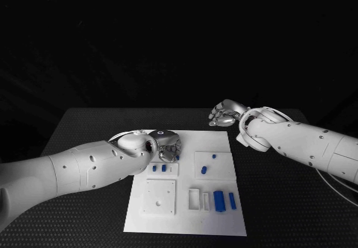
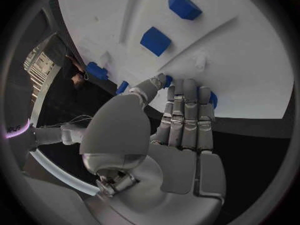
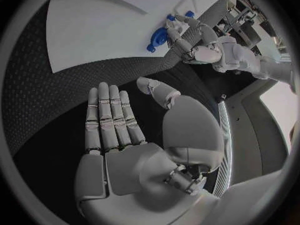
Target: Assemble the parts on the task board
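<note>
The white task board (image 1: 224,219) lies in the middle of the table, and several small blue parts stand on it, such as one pair (image 1: 159,168) and a larger piece (image 1: 219,200). My left hand (image 1: 165,144) is low over the board's far left area. In the left wrist view its fingers (image 2: 186,110) are straight and close together, with the thumb beside them. A blue part (image 2: 212,99) shows just behind the fingertips; I cannot tell if it is pinched. My right hand (image 1: 225,114) hovers beyond the board's far right corner with its fingers (image 3: 109,117) spread flat and nothing in it.
More blue parts (image 2: 156,40) (image 2: 184,5) sit on a raised white plate ahead of the left hand. A white square block (image 1: 160,196) and narrow white frames (image 1: 194,199) occupy the board's near half. Black table (image 1: 283,206) surrounds the board.
</note>
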